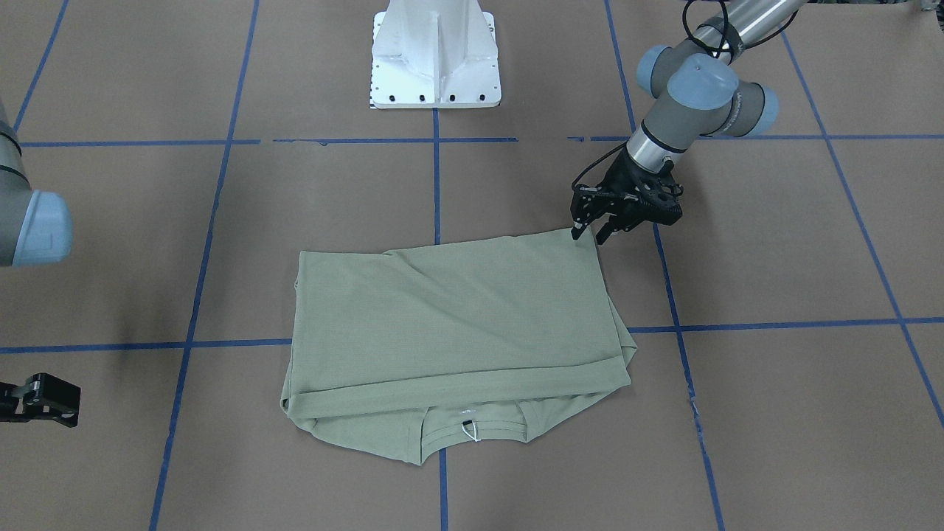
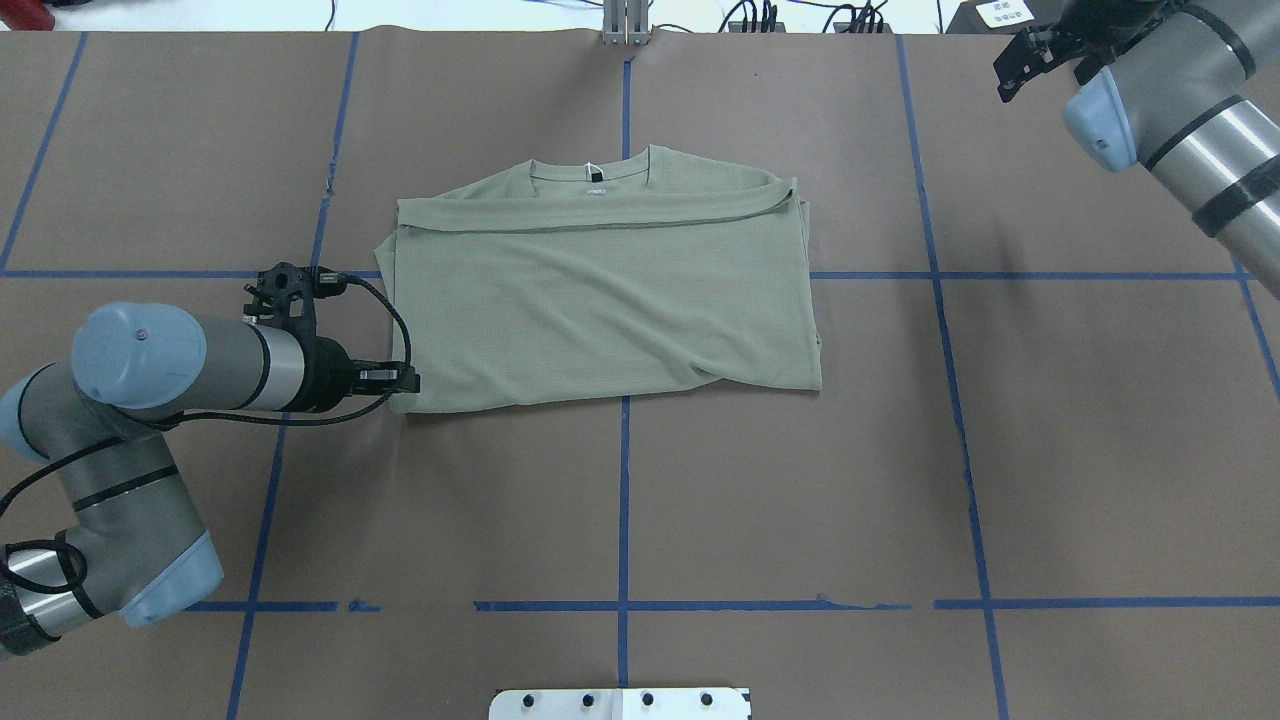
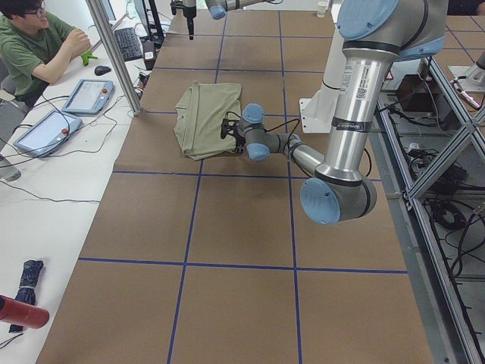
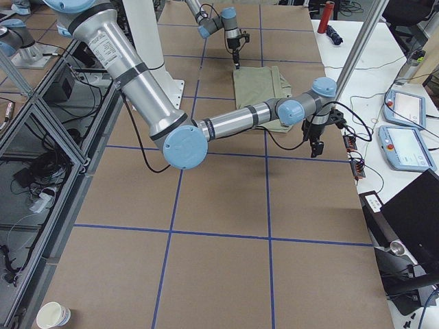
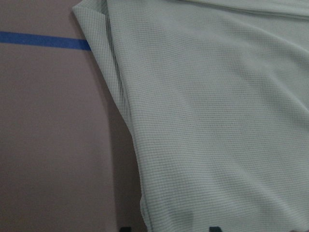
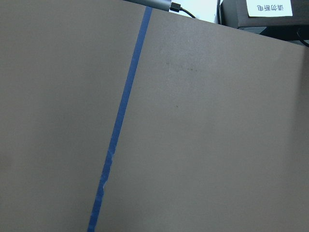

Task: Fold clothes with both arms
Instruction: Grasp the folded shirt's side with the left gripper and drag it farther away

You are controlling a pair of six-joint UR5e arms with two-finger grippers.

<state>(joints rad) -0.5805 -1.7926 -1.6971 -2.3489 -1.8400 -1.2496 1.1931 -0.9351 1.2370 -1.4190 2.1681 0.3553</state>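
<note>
At the middle of the brown paper-covered table [image 2: 800, 480], the sage-green shirt [image 2: 600, 300] lies folded into a rectangle, its neckline on the side away from the robot.

The writing is sparse. A small pale print under the collar is too small to read. A white label [image 6: 269, 7] on a black box past the table's edge carries dark characters that read 请勿断电.
The overhead view alone shows a black neck tag [image 2: 594, 176], and the front view alone shows the white tag string [image 1: 470, 432] looped at the collar.
The left gripper [image 1: 590, 234] sits at the shirt's near corner on the robot's left with its fingers about half open. The left wrist view shows both fingertips [image 5: 215, 228] with the shirt's edge between them.
The right gripper [image 2: 1025, 60] hangs over bare paper near the far right corner, well away from the shirt. I cannot tell how wide its fingers stand.
</note>
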